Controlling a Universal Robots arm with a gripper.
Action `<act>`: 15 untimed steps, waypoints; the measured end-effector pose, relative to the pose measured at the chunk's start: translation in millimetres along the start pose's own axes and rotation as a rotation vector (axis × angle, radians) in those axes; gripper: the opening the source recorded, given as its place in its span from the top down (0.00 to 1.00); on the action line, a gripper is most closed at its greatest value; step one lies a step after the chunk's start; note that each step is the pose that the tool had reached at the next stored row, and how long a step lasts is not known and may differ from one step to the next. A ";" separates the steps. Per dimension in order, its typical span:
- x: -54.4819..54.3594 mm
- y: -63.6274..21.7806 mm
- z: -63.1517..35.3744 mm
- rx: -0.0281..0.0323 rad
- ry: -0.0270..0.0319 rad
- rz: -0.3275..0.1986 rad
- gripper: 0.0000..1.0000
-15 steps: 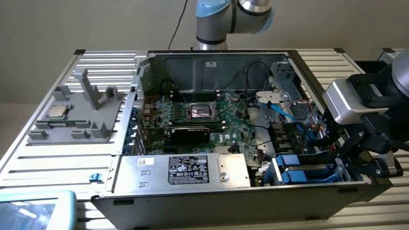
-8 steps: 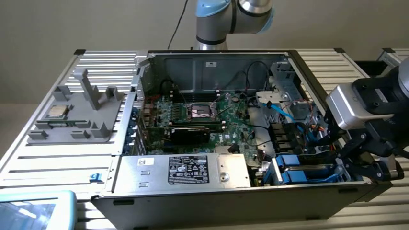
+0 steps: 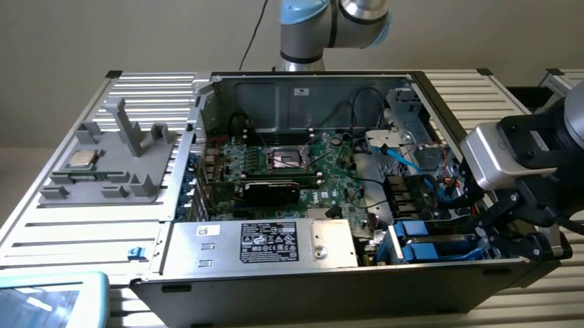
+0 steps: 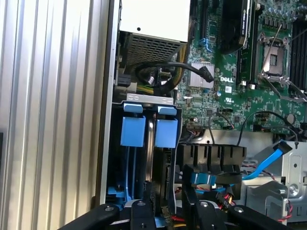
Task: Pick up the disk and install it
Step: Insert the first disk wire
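**Item 1. Computer case**, lying open side up on a slatted metal table, at the centre of the exterior view.

**Item 2. The disk**, found in the drive bay at the case's 4 o'clock corner, just beside the power supply. It stands on edge, so only its blue carrier is made out. The label and silver body are hidden. Two blue tabs are seen side by side in the wrist view, and whether they belong to one carrier or two cannot be told.

**Item 3. Gripper**, set at the 4 o'clock end of the drive bay, over the end of the blue carrier farthest from the power supply. It is cut off by the frame edge in the wrist view. Whether it is clamped on the disk or merely stands over it cannot be told.

**Item 4. Motherboard**, with processor socket, partly crossed by black cables.

**Item 5. Blue cable**, at 3 o'clock of the socket, with its far end hidden.

**Item 6. Grey fixture**, at 9 o'clock on the table, bearing a small square silver chip.

**Item 7. Arm**, at 12 o'clock, cut off by the frame.

**Item 8. Pale blue-rimmed object**, at 7 o'clock, cut off by the frame and not identifiable.
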State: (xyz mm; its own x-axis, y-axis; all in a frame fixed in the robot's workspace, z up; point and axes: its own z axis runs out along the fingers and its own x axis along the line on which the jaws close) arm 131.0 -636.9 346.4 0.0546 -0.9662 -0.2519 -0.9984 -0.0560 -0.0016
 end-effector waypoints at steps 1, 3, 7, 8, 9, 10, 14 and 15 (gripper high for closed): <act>0.6 0.1 0.2 0.0002 -0.0069 -0.004 0.64; 1.7 0.2 0.7 -0.0001 -0.0183 -0.013 0.64; 5.3 0.3 4.1 -0.0027 -0.0311 -0.026 0.64; 6.0 0.3 5.4 -0.0038 -0.0326 -0.030 0.64; 6.3 0.1 6.2 -0.0053 -0.0341 -0.036 0.64; 6.5 -0.3 6.6 -0.0070 -0.0355 -0.042 0.64; 7.0 -1.9 6.8 -0.0119 -0.0413 -0.065 0.64; 7.0 -2.3 6.8 -0.0130 -0.0416 -0.072 0.64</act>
State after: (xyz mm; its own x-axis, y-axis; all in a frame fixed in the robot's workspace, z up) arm 133.6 -641.9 338.1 0.1255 -0.9483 -0.2916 -0.9917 -0.1285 -0.0087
